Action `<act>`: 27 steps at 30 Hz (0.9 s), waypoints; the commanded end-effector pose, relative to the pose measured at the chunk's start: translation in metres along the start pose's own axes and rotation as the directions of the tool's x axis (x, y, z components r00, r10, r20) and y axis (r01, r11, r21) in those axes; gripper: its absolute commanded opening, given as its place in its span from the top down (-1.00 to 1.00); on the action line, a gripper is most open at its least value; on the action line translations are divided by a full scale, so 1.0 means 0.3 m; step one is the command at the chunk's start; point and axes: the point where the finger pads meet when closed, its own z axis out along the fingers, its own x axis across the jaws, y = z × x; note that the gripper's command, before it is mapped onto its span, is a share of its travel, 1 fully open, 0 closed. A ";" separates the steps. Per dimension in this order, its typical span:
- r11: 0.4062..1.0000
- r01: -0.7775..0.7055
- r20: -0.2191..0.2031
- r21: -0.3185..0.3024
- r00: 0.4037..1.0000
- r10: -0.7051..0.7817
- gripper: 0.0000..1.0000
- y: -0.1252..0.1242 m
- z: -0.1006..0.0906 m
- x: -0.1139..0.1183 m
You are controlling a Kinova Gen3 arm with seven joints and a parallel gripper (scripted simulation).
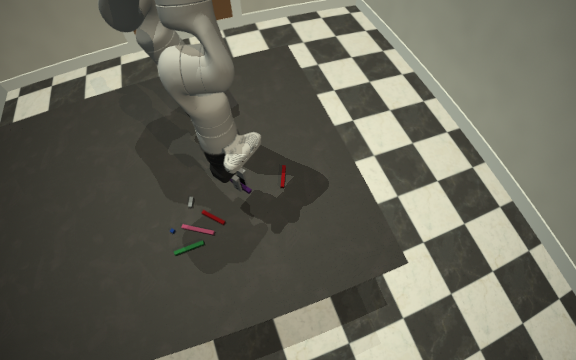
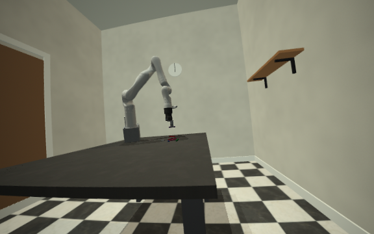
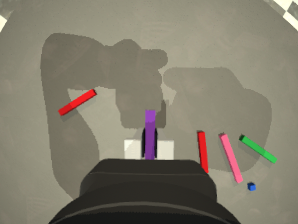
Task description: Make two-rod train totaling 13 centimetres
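Observation:
My gripper [image 1: 241, 184] is shut on a purple rod [image 1: 246, 188] and holds it well above the table; it also shows in the wrist view [image 3: 150, 135] and in the exterior view [image 2: 171, 124]. One red rod [image 1: 283, 176] lies alone on the table to the right of the gripper, seen at the left of the wrist view [image 3: 77, 102]. A second red rod [image 1: 213, 217] lies to the front left, next to a pink rod [image 1: 198, 229] and a green rod [image 1: 189, 248]. These three show at the right of the wrist view: red [image 3: 202, 151], pink [image 3: 230, 157], green [image 3: 258, 148].
A short grey rod [image 1: 190, 202] and a small blue rod [image 1: 172, 231] lie left of the group; the blue one also shows in the wrist view [image 3: 252, 187]. The table's right edge [image 1: 368, 190] runs beyond the lone red rod.

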 end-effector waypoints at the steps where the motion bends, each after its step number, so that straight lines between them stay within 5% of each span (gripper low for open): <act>1: 0.999 0.051 0.003 0.003 0.999 -0.051 0.52 -0.021 0.000 -0.010; 10: 0.921 0.390 0.018 0.008 0.921 -0.390 0.52 -0.110 0.005 -0.075; 14: 0.781 0.624 0.020 0.013 0.781 -0.624 0.52 -0.172 0.006 -0.117; 22: 0.398 0.917 0.003 0.008 0.398 -0.917 0.52 -0.278 -0.001 -0.165; 24: 0.398 0.917 0.003 0.008 0.398 -0.917 0.52 -0.278 -0.001 -0.165; 27: 0.293 0.956 -0.003 0.002 0.293 -0.956 0.52 -0.303 -0.004 -0.171</act>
